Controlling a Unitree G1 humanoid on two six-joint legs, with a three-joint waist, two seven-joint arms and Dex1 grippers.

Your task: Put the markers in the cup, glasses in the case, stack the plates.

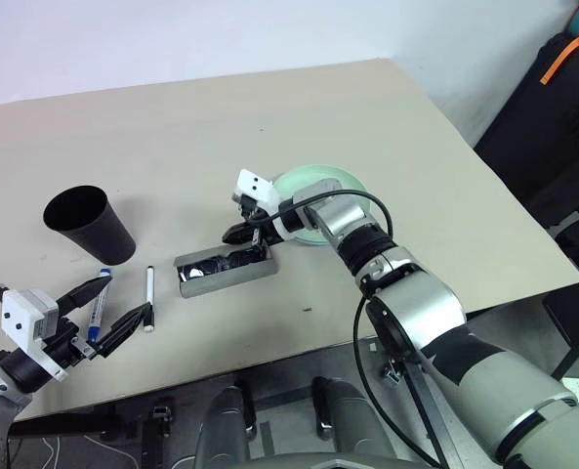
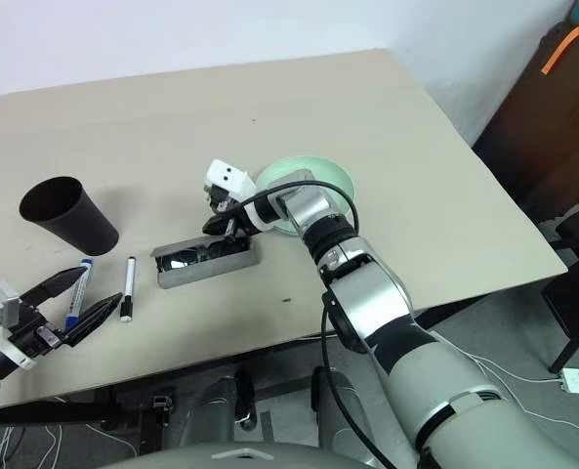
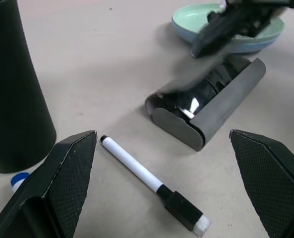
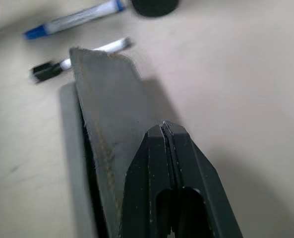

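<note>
This looks like a robotics lab or test room. A plain beige table (image 1: 387,127) stands against a bare white wall (image 1: 172,39) at twelve o'clock. Loose cables (image 2: 523,391) trail over the grey floor (image 2: 504,332) at five o'clock, and a dark chair with an orange strap (image 1: 567,54) sits at two o'clock.

We see bare table (image 1: 269,127) behind the cup (image 1: 89,225), right gripper (image 1: 240,233) blocking the case (image 1: 226,271), markers (image 1: 149,285) beside it.

light: bright, even | shadows: soft under cup (image 1: 89,225) | blur: right end effector (image 3: 221,32), markers (image 4: 72,20)
</note>
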